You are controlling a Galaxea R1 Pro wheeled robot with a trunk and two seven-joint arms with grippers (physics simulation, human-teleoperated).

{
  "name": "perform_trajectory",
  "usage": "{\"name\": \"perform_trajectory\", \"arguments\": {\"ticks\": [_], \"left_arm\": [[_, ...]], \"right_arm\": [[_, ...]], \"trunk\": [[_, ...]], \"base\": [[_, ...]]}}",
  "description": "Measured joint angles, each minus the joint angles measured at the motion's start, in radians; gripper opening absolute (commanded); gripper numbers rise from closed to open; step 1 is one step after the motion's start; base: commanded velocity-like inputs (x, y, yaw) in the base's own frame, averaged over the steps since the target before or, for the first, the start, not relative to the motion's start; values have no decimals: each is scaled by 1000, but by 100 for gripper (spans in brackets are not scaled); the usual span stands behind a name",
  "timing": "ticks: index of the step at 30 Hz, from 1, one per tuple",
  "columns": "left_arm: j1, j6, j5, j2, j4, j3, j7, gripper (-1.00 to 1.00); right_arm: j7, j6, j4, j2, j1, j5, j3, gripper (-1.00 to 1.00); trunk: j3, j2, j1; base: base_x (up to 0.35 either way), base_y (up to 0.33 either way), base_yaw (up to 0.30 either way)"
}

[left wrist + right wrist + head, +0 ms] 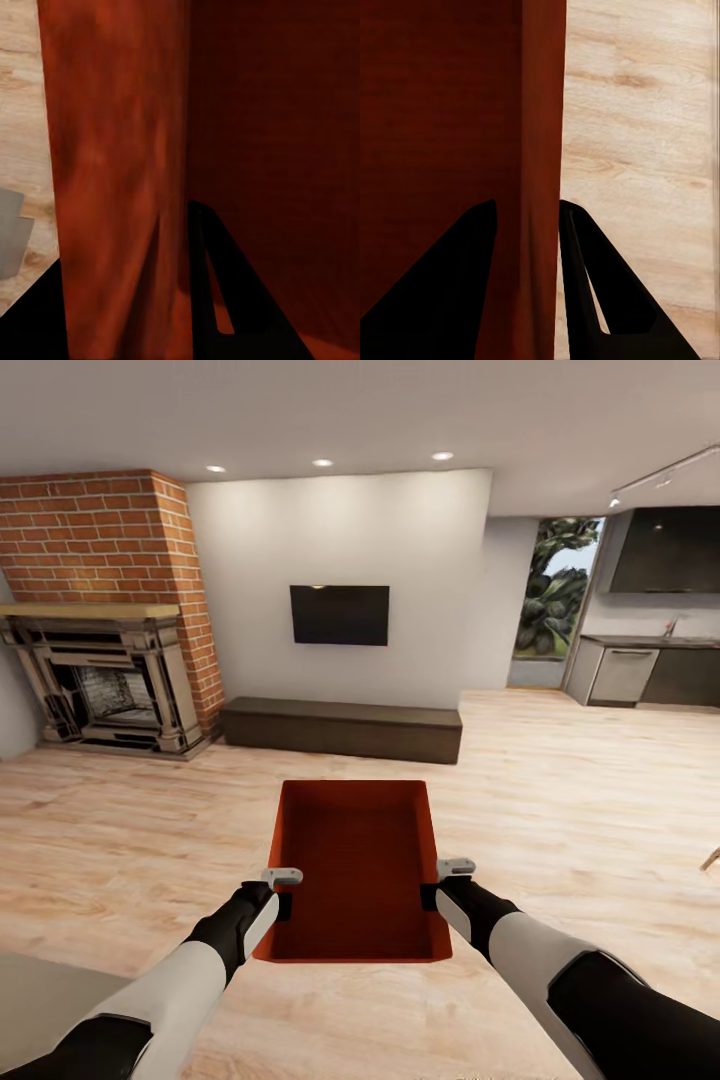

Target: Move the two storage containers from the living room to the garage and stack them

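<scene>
The left end effector point(284, 892) is clamped on the left long wall of a plain red-orange rectangular storage container point(355, 865), lidless with thin straight walls; the left wrist view shows one dark finger point(225, 300) inside the box and the other outside, with the wall between them. The right end effector point(440, 884) is clamped the same way on the opposite long wall, its two dark fingers point(600, 300) pressed to either side of the red wall. The container is held level in the air between both arms, in front of the robot's trunk and above the light wood-plank floor point(560, 790), its open top facing up and nothing inside it.

Judged from this, the step in hand is carrying the container out of the living room; the next move calls for turning the base toward the garage while keeping both grips even so the box stays level.

Ahead stand a long dark-brown low cabinet point(342, 728) against a white wall, a black wall-mounted screen point(340, 615) above it, and a brick fireplace point(105, 610) to the left. A dark kitchen counter point(650, 670) lies far right.
</scene>
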Motion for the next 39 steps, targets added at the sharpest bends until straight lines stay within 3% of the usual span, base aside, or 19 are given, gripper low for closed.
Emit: {"name": "perform_trajectory", "arguments": {"ticks": [39], "left_arm": [[0, 0, 0, 1, -2, 0, -1, -100]], "right_arm": [[-3, 2, -4, 0, 0, 0, 1, -100]], "trunk": [[0, 0, 0]], "base": [[0, 0, -287]]}}
